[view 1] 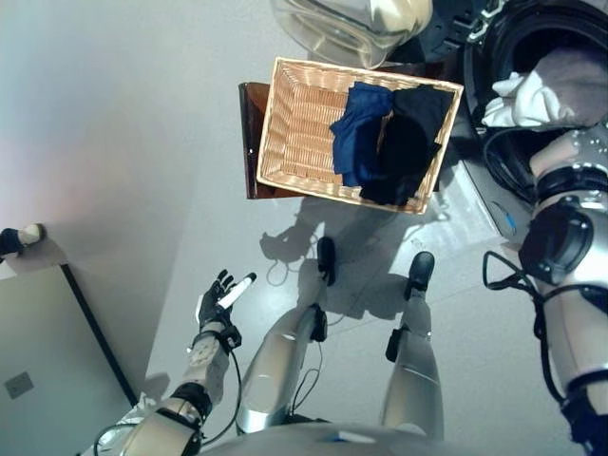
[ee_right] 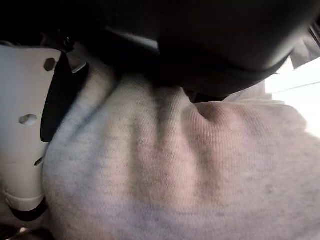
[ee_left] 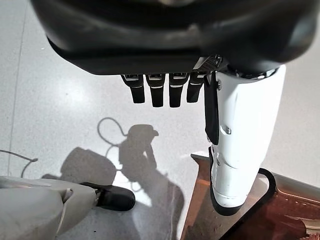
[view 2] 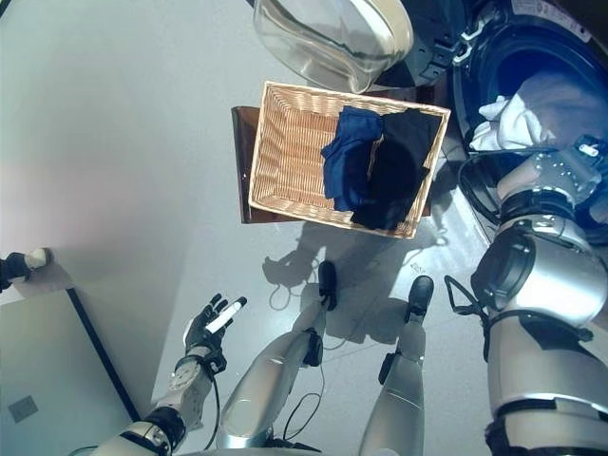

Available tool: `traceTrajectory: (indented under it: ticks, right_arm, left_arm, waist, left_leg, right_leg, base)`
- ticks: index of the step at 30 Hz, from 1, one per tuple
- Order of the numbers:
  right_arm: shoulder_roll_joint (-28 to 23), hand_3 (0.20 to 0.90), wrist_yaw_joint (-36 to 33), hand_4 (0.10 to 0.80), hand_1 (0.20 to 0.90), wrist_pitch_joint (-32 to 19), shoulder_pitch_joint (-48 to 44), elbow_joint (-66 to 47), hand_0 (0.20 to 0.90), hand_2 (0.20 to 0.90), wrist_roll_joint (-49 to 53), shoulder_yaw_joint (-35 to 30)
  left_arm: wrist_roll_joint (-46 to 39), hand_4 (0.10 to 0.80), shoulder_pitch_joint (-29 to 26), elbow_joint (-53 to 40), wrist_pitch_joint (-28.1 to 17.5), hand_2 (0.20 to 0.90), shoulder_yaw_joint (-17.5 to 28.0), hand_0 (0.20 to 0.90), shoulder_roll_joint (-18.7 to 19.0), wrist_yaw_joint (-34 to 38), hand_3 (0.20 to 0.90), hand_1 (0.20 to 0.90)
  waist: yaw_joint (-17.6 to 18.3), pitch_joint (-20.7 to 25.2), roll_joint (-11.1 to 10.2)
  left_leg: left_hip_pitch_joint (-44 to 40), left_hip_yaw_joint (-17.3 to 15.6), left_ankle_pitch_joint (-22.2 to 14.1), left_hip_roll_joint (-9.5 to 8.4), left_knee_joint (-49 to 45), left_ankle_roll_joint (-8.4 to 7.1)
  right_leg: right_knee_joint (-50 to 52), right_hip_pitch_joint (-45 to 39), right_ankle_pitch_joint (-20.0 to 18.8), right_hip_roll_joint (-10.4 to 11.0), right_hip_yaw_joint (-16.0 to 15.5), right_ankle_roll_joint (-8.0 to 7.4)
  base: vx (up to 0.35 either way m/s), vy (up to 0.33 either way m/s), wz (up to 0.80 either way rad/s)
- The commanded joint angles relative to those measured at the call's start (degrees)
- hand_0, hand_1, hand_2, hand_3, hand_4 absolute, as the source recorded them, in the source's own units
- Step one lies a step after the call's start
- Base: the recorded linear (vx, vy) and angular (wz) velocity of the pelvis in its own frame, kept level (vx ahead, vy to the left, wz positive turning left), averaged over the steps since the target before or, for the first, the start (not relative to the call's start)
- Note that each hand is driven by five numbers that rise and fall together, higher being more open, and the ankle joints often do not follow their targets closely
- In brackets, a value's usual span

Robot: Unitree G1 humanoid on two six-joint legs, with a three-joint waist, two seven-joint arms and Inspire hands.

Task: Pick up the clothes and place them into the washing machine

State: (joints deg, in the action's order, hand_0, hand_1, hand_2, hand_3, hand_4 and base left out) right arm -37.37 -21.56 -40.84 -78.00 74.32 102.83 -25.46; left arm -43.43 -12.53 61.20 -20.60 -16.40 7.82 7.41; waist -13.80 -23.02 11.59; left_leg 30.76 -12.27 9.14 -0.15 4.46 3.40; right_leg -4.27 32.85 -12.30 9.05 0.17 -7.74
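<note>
A wicker basket [view 1: 285, 123] rests on a low dark brown box [view 1: 250, 142] and holds a blue garment [view 1: 359, 133] and a black garment [view 1: 408, 142]. The washing machine [view 1: 532, 38] stands open at the upper right. A grey garment [view 1: 570, 81] and a white cloth [view 1: 508, 95] lie in its mouth. My right arm reaches into the drum. In the right wrist view my right hand [ee_right: 225, 45] has the grey garment [ee_right: 175, 175] bunched against its palm and thumb. My left hand [view 1: 217, 302] hangs open and empty over the floor at the lower left.
The machine's round glass door [view 1: 342, 24] swings open above the basket's far edge. A flat grey panel with a dark edge [view 1: 38, 380] lies on the floor at the lower left. Pale floor spreads to the left of the basket.
</note>
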Motion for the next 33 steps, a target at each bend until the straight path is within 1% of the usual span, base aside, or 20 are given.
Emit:
traceTrajectory:
  ticks: [1, 4, 5, 8, 9, 11, 12, 16, 20, 21, 22, 25, 26, 27, 28, 30, 31, 32, 33]
  right_arm:
    - [-15.21, 0.2, 4.42, 0.3, 0.2, -8.26, -3.59, -11.33, 0.2, 0.2, -6.96, 12.8]
    - [-15.72, 0.2, 3.89, 0.3, 0.2, -9.6, -5.93, -13.56, 0.2, 0.2, -7.81, 14.35]
    - [-16.64, 0.2, 3.34, 0.3, 0.2, -10.02, -6.96, -14.0, 0.2, 0.2, -8.59, 15.43]
    - [-17.84, 0.2, 2.15, 0.3, 0.2, -9.34, -7.98, -13.32, 0.2, 0.2, -10.07, 16.61]
    - [-18.72, 0.2, 1.2, 0.3, 0.2, -8.33, -8.86, -12.3, 0.2, 0.2, -11.5, 17.76]
    - [-19.0, 0.2, 0.7, 0.3, 0.2, -8.58, -9.85, -11.7, 0.2, 0.2, -11.84, 18.49]
    - [-18.6, 0.2, 0.8, 0.3, 0.2, -8.2, -10.25, -11.69, 0.2, 0.2, -11.83, 19.04]
    - [-17.26, 0.2, 1.94, 0.3, 0.2, -9.41, -10.86, -13.71, 0.2, 0.2, -10.84, 19.26]
    - [-17.53, 0.2, 0.46, 0.3, 0.2, -10.13, -11.17, -14.71, 0.2, 0.2, -12.39, 19.28]
    - [-17.57, 0.2, 0.18, 0.3, 0.2, -10.03, -11.26, -14.72, 0.2, 0.2, -12.66, 19.31]
    - [-18.45, 0.2, -1.94, 0.3, 0.2, -8.14, -11.82, -12.64, 0.2, 0.2, -14.94, 20.47]
    - [-18.76, 0.2, -3.61, 0.3, 0.2, -6.6, -12.88, -11.06, 0.2, 0.2, -17.09, 21.92]
    - [-18.95, 0.9, -5.26, 0.8, 0.9, -5.24, -13.69, -9.7, 0.9, 0.9, -18.8, 22.76]
    - [-18.91, 0.9, -7.46, 0.8, 0.9, -3.3, -14.49, -7.49, 0.9, 0.9, -20.93, 23.91]
    - [-19.02, 0.9, -7.96, 0.8, 0.9, -3.01, -14.91, -7.31, 0.9, 0.9, -21.42, 24.15]
    - [-19.38, 0.9, -12.32, 0.8, 0.9, 1.48, -17.15, -1.96, 0.9, 0.9, -25.38, 26.8]
    - [-19.51, 0.9, -12.65, 0.8, 0.9, 1.81, -17.7, -1.66, 0.9, 0.9, -25.71, 27.14]
    - [-19.81, 0.9, -14.66, 0.8, 0.9, 4.05, -19.06, 1.51, 0.9, 0.9, -27.11, 28.47]
    - [-19.89, 0.9, -14.88, 0.8, 0.9, 4.29, -19.51, 1.77, 0.9, 0.9, -27.33, 28.76]
  left_arm:
    - [-1.08, 0.8, 4.26, 3.2, -3.12, 0.9, 1.57, 0.9, 3.56, 1.38, 0.9, 0.9]
    - [-0.84, 0.8, 4.4, 3.3, -3.31, 0.9, 1.82, 0.9, 3.8, 1.8, 0.9, 0.9]
    - [-0.83, 0.8, 4.48, 3.29, -3.39, 0.9, 2.0, 0.9, 4.08, 2.09, 0.9, 0.9]
    - [-0.96, 0.8, 4.6, 2.73, -3.41, 0.9, 2.29, 0.9, 4.27, 2.27, 0.9, 0.9]
    - [-0.88, 0.8, 4.6, 2.5, -3.42, 0.9, 2.35, 0.9, 4.62, 2.37, 0.9, 0.9]
    - [-0.71, 0.8, 4.59, 2.42, -3.54, 0.9, 2.27, 0.9, 4.64, 2.54, 0.9, 0.9]
    - [-0.7, 0.8, 4.49, 2.29, -3.62, 0.9, 2.09, 0.9, 4.8, 2.6, 0.9, 0.9]
    - [-0.56, 0.8, 4.08, 2.25, -3.67, 0.9, 2.09, 0.9, 4.48, 2.71, 0.9, 0.9]
    - [-0.95, 0.8, 4.28, 1.65, -4.11, 0.9, 2.7, 0.9, 4.8, 3.21, 0.9, 0.9]
    - [-0.95, 0.8, 4.29, 1.61, -4.09, 0.9, 2.69, 0.9, 4.79, 3.23, 0.9, 0.9]
    - [-0.79, 0.8, 4.39, 1.4, -4.03, 0.9, 2.84, 0.9, 5.14, 3.29, 0.9, 0.9]
    - [-0.13, 0.8, 4.46, 1.16, -3.97, 0.9, 2.42, 0.9, 5.41, 3.48, 0.9, 0.9]
    - [0.16, 0.8, 4.44, 1.19, -3.8, 0.9, 2.29, 0.9, 5.37, 3.61, 0.9, 0.9]
    - [0.46, 0.8, 4.32, 1.2, -3.68, 0.9, 2.07, 0.9, 5.49, 3.82, 0.9, 0.9]
    - [0.47, 0.8, 4.34, 1.16, -3.66, 0.9, 2.07, 0.9, 5.47, 3.86, 0.9, 0.9]
    - [1.2, 0.8, 4.48, 0.86, -3.02, 0.9, 1.65, 0.9, 5.86, 4.33, 0.9, 0.9]
    - [1.25, 0.8, 4.5, 0.78, -2.97, 0.9, 1.67, 0.9, 5.83, 4.37, 0.9, 0.9]
    - [1.64, 0.8, 4.76, 0.69, -2.57, 0.9, 1.56, 0.9, 6.11, 4.57, 0.9, 0.9]
    - [1.67, 0.8, 4.76, 0.65, -2.52, 0.9, 1.59, 0.9, 6.08, 4.6, 0.9, 0.9]
  waist:
    - [1.42, 6.08, 5.04]
    - [1.48, 6.19, 5.0]
    - [1.63, 6.22, 4.68]
    - [1.72, 6.17, 4.53]
    - [1.79, 6.12, 4.3]
    - [1.8, 6.04, 4.36]
    - [1.67, 5.9, 4.31]
    - [1.7, 5.49, 4.72]
    - [1.69, 5.52, 5.02]
    - [1.68, 5.55, 5.03]
    - [1.57, 5.58, 4.92]
    - [1.54, 5.47, 4.87]
    - [1.47, 5.42, 4.85]
    - [1.45, 5.33, 4.68]
    - [1.43, 5.33, 4.69]
    - [1.31, 5.25, 4.48]
    - [1.3, 5.25, 4.51]
    - [1.15, 5.37, 4.46]
    - [1.15, 5.38, 4.48]
  left_leg:
    - [-0.06, 3.66, -1.33, 2.94, 0.54, -8.09]
    - [0.2, 3.59, -1.25, 3.02, 0.54, -8.18]
    - [0.39, 3.57, -1.19, 3.14, 0.54, -8.24]
    - [0.65, 3.43, -1.15, 3.2, 0.54, -8.27]
    - [0.92, 3.33, -1.08, 3.28, 0.54, -8.29]
    - [1.19, 3.25, -0.99, 3.32, 0.54, -8.26]
    - [1.25, 3.2, -0.98, 3.39, 0.54, -8.25]
    - [1.56, 2.95, -0.71, 3.68, 0.54, -8.28]
    - [1.86, 2.95, -0.54, 3.96, 0.54, -8.38]
    - [1.91, 2.96, -0.53, 3.97, 0.54, -8.39]
    - [1.98, 2.88, -0.51, 3.98, 0.54, -8.32]
    - [2.23, 2.67, -0.48, 4.09, 0.54, -8.24]
    - [2.39, 2.62, -0.44, 4.15, 0.54, -8.18]
    - [2.54, 2.47, -0.36, 4.32, 0.54, -8.15]
    - [2.55, 2.44, -0.35, 4.32, 0.54, -8.16]
    - [2.71, 2.35, -0.25, 4.51, 0.54, -8.13]
    - [2.74, 2.33, -0.25, 4.53, 0.54, -8.14]
    - [2.61, 2.29, -0.28, 4.55, 0.54, -8.12]
    - [2.66, 2.28, -0.25, 4.56, 0.54, -8.12]
  right_leg:
    - [7.35, -1.2, 5.32, -3.13, -0.29, -0.28]
    - [7.7, -0.74, 5.45, -3.31, -0.03, -0.23]
    - [7.97, -0.5, 5.51, -3.42, -0.11, -0.2]
    - [8.12, -0.06, 5.57, -3.49, -0.18, -0.17]
    - [8.12, 0.24, 5.54, -3.46, -0.15, -0.23]
    - [8.14, 0.53, 5.56, -3.44, 0.0, -0.26]
    - [8.12, 0.71, 5.53, -3.37, 0.01, -0.27]
    - [8.55, 1.58, 5.66, -3.62, 0.42, -0.18]
    - [9.49, 2.47, 6.12, -3.97, 0.46, 0.0]
    - [9.56, 2.55, 6.15, -3.97, 0.45, 0.01]
    - [9.75, 2.94, 6.13, -4.02, 0.5, 0.02]
    - [9.85, 3.35, 6.17, -4.04, 0.65, 0.04]
    - [9.88, 3.61, 6.16, -4.04, 0.76, 0.07]
    - [9.97, 3.78, 6.05, -4.07, 0.74, 0.08]
    - [9.97, 3.81, 6.04, -4.07, 0.76, 0.09]
    - [10.02, 4.18, 5.86, -4.28, 0.66, 0.11]
    - [10.01, 4.22, 5.85, -4.29, 0.67, 0.12]
    - [10.0, 4.16, 5.82, -4.28, 0.62, 0.14]
    - [9.96, 4.2, 5.77, -4.29, 0.64, 0.14]
  base:
    - [0.0, 0.0, 0.0]
    - [0.006, -0.024, -0.05]
    - [0.001, -0.013, -0.06]
    - [-0.004, -0.013, -0.03]
    - [0.0, 0.0, 0.0]
    - [0.0, 0.0, 0.0]
    - [0.0, 0.0, 0.0]
    - [-0.005, -0.018, -0.01]
    - [0.001, -0.008, 0.0]
    - [0.0, 0.0, 0.0]
    - [0.0, 0.0, 0.0]
    - [0.0, 0.0, 0.0]
    - [-0.017, -0.035, -0.01]
    - [0.0, 0.0, 0.0]
    - [0.0, 0.0, 0.0]
    - [0.0, 0.0, 0.0]
    - [0.0, 0.0, 0.0]
    - [0.0, 0.0, 0.0]
    - [0.0, 0.0, 0.0]
